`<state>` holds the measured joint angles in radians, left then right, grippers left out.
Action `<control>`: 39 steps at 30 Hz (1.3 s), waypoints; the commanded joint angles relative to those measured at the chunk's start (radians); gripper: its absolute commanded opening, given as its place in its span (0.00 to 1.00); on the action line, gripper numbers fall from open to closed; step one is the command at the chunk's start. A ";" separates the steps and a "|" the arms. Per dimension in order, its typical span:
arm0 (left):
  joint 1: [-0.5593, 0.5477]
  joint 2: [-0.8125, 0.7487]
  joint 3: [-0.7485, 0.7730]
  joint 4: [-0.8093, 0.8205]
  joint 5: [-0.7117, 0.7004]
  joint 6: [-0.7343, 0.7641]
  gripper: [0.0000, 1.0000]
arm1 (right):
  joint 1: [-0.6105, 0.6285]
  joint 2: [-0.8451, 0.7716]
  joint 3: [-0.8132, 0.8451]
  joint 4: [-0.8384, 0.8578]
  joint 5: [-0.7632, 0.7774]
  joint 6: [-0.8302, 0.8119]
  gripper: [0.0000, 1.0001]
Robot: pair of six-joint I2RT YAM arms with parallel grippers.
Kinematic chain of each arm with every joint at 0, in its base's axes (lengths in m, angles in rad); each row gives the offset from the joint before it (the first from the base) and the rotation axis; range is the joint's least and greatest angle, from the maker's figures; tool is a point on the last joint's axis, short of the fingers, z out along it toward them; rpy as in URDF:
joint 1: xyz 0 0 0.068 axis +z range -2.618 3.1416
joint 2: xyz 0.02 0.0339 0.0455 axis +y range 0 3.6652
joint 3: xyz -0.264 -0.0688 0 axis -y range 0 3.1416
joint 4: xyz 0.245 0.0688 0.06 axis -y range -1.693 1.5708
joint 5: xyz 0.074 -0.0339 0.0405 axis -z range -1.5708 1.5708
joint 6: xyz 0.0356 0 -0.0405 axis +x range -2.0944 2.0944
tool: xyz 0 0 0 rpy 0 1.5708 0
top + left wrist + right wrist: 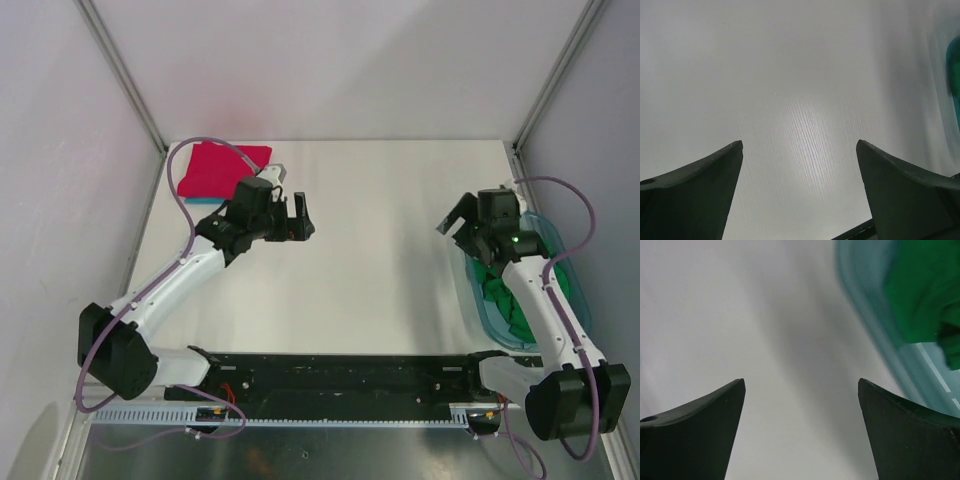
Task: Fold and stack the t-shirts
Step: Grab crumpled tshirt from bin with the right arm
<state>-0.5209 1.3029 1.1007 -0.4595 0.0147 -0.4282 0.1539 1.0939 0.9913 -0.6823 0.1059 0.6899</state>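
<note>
A folded magenta-red t-shirt (215, 168) lies at the far left of the table, with a thin light blue shirt edge (203, 200) showing under its near side. A crumpled green t-shirt (508, 290) lies in the translucent blue-green bin (515, 341) at the right; it also shows in the right wrist view (925, 285). My left gripper (290, 220) is open and empty over bare table, to the right of the red shirt (800, 145). My right gripper (460, 224) is open and empty, just left of the bin's far end (801, 382).
The bin wall (875, 320) is close on the right of the right gripper. The bin shows at the right edge of the left wrist view (954, 65). Grey walls enclose the white table (370, 250) on three sides. A black rail (340, 372) runs along the near edge.
</note>
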 commanded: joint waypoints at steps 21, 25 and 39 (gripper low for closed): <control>0.030 0.049 -0.012 0.006 0.172 -0.029 1.00 | -0.606 0.160 -0.134 0.146 0.287 0.038 0.99; 0.039 0.054 -0.014 0.007 0.183 -0.030 0.99 | -0.614 0.197 -0.193 0.265 0.301 0.025 0.99; 0.051 0.060 -0.025 0.006 0.172 -0.033 0.99 | -0.616 0.454 -0.268 0.452 0.270 0.049 0.90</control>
<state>-0.4805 1.3628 1.0912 -0.4587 0.1719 -0.4480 -0.4599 1.4834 0.7422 -0.2871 0.3882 0.7132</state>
